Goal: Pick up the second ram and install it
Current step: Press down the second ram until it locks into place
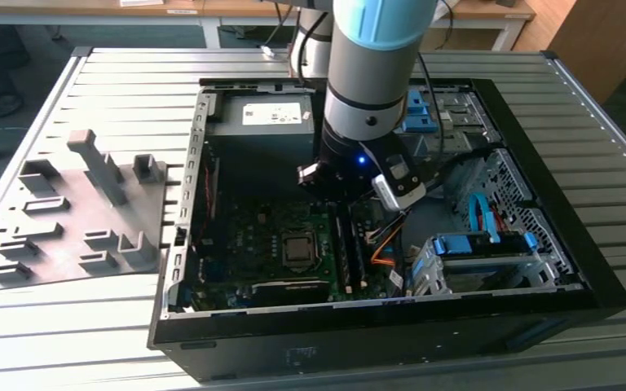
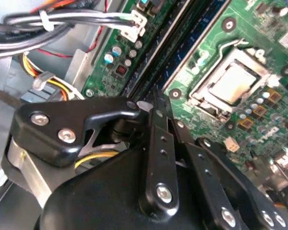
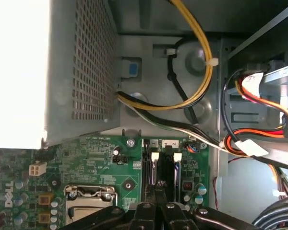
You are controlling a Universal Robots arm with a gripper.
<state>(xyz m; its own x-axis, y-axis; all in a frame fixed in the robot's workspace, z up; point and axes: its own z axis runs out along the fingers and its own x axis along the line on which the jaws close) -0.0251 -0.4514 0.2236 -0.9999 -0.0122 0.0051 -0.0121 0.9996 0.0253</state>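
Note:
My gripper reaches down into the open computer case, over the far end of the memory slots. Its black fingers are drawn together to a point, and I cannot make out anything held between them. The fingertips sit right over the slot with the white clip. The second ram appears as a long dark strip lying in that slot beside the processor socket, with another dark stick next to it. Whether the tips touch the stick is not visible.
Yellow and black cables and a bundle of tied wires run close to the slots. A perforated metal cage and blue drive bays crowd the case. Grey holder blocks stand on the table at the exterior view's left.

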